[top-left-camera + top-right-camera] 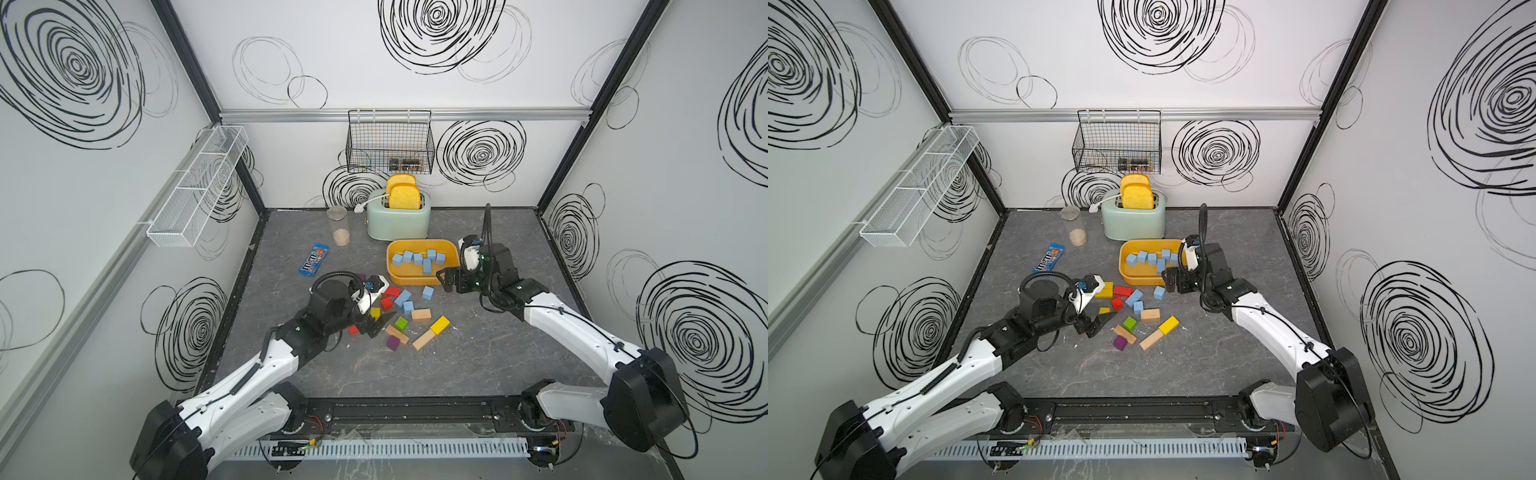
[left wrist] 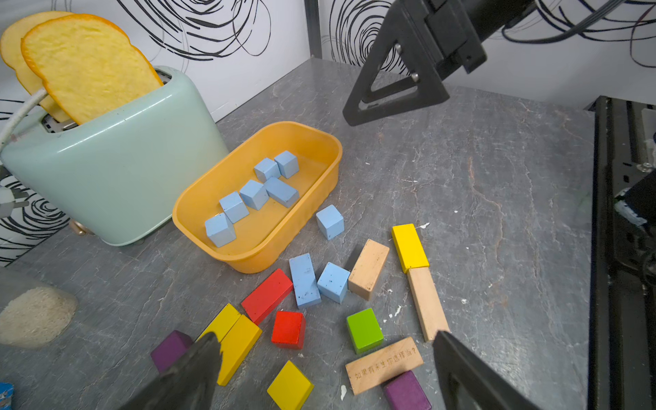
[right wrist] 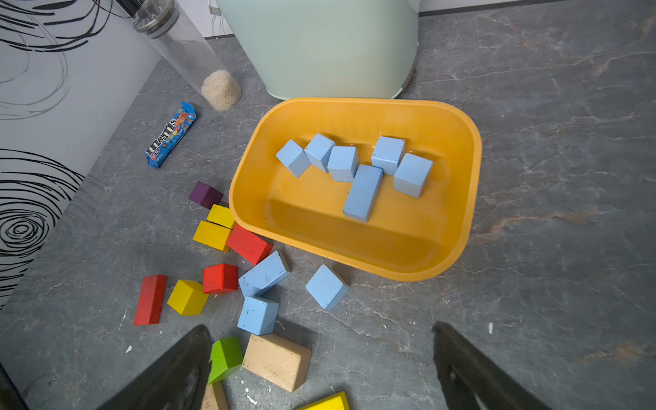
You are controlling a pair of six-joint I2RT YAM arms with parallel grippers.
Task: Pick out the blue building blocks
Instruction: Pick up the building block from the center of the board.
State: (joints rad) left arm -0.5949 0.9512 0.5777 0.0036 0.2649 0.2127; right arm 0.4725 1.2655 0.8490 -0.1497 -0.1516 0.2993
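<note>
We saw matt blue building blocks (image 3: 363, 191) in a glossy plastic tub (image 3: 355, 113). The toaster (image 2: 124, 159) looked smooth, shiny.

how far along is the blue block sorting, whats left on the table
Done: six blue blocks lie in the yellow tray. In hand: nothing; the left gripper and right gripper are both open and empty. Left: three on the table, a long blue brick, a blue cube beside it, and a lone blue cube by the tray.
</note>
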